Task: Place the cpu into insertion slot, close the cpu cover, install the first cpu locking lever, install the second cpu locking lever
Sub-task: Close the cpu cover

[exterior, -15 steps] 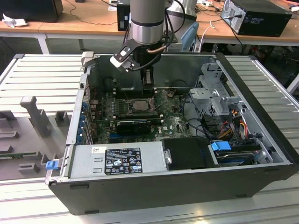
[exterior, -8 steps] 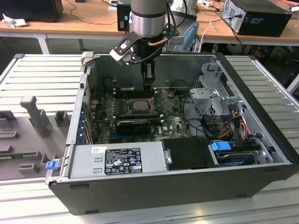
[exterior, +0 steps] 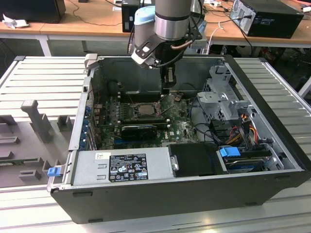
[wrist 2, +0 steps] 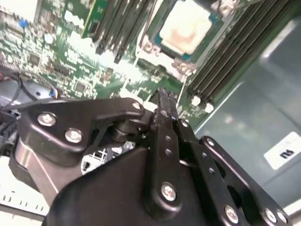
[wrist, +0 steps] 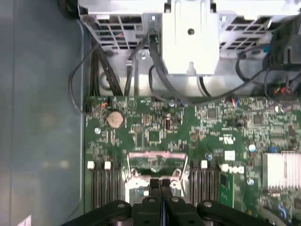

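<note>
The cpu (wrist 2: 186, 23) lies pale and flat in the insertion slot (exterior: 131, 110) on the green motherboard, and its grey face (exterior: 145, 109) also shows in the exterior view. The cpu cover (wrist: 156, 154) appears tilted up from the slot as a thin metal frame, with the board visible through its window. My gripper (exterior: 168, 89) hangs over the slot's edge on the exterior view's right, just above the cover. In both wrist views the black fingers (wrist: 160, 181) are pressed together, shut, with nothing between them, and the gripper (wrist 2: 163, 96) points down at the board.
The open computer case holds a power supply (exterior: 121, 167) at the front and a drive cage (exterior: 226, 97) with cables on the exterior view's right. A black graphics card (exterior: 139, 130) sits in front of the slot, and memory slots (wrist 2: 235, 52) flank it. A coin battery (wrist: 115, 119) sits on the board.
</note>
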Motion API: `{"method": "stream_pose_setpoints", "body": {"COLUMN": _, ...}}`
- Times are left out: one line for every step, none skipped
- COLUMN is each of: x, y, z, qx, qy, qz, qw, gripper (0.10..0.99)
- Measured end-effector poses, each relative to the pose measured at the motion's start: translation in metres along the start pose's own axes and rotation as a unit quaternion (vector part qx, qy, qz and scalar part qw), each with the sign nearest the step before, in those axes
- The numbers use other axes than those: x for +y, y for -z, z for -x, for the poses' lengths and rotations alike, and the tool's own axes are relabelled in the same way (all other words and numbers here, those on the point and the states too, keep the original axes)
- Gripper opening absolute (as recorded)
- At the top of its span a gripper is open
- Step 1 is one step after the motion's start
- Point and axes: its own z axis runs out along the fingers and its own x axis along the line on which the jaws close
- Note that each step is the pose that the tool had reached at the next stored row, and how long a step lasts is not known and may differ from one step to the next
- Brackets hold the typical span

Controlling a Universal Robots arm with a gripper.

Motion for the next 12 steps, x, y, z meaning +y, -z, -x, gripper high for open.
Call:
{"method": "stream_pose_setpoints", "body": {"x": 0.0043, "y": -0.0034, "z": 0.0, "qx": 0.0002, "qy": 0.006, "qz": -0.0002, "qw": 1.0, "gripper": 0.106}}
{"method": "stream_pose_setpoints", "body": {"x": 0.0098, "y": -0.0056, "z": -0.0004, "qx": 0.0003, "qy": 0.008, "qz": -0.0002, "qw": 1.0, "gripper": 0.106}}
{"method": "stream_pose_setpoints", "body": {"x": 0.0174, "y": -0.0078, "z": -0.001, "qx": 0.0004, "qy": 0.01, "qz": -0.0003, "qw": 0.9999, "gripper": 0.106}}
{"method": "stream_pose_setpoints", "body": {"x": 0.0226, "y": -0.0092, "z": -0.0011, "qx": 0.0005, "qy": 0.012, "qz": -0.0004, "qw": 0.9999, "gripper": 0.106}}
{"method": "stream_pose_setpoints", "body": {"x": 0.0264, "y": -0.0103, "z": -0.001, "qx": 0.0005, "qy": 0.013, "qz": -0.0006, "qw": 0.9999, "gripper": 0.106}}
{"method": "stream_pose_setpoints", "body": {"x": 0.0333, "y": -0.0123, "z": -0.001, "qx": 0.0005, "qy": 0.014, "qz": -0.001, "qw": 0.9999, "gripper": 0.106}}
{"method": "stream_pose_setpoints", "body": {"x": 0.0412, "y": -0.0151, "z": -0.0009, "qx": 0.0006, "qy": 0.016, "qz": -0.0016, "qw": 0.9999, "gripper": 0.106}}
{"method": "stream_pose_setpoints", "body": {"x": 0.0464, "y": -0.0174, "z": -0.0008, "qx": 0.0006, "qy": 0.016, "qz": -0.0023, "qw": 0.9999, "gripper": 0.106}}
{"method": "stream_pose_setpoints", "body": {"x": 0.0472, "y": -0.0208, "z": -0.0008, "qx": 0.0007, "qy": 0.017, "qz": -0.0031, "qw": 0.9999, "gripper": 0.106}}
{"method": "stream_pose_setpoints", "body": {"x": 0.0464, "y": -0.025, "z": 0.0008, "qx": 0.0007, "qy": 0.018, "qz": -0.0037, "qw": 0.9998, "gripper": 0.106}}
{"method": "stream_pose_setpoints", "body": {"x": 0.0457, "y": -0.0256, "z": 0.0014, "qx": 0.0007, "qy": 0.018, "qz": -0.0038, "qw": 0.9998, "gripper": 0.106}}
{"method": "stream_pose_setpoints", "body": {"x": 0.045, "y": -0.0256, "z": 0.0016, "qx": 0.0007, "qy": 0.018, "qz": -0.0038, "qw": 0.9998, "gripper": 0.106}}
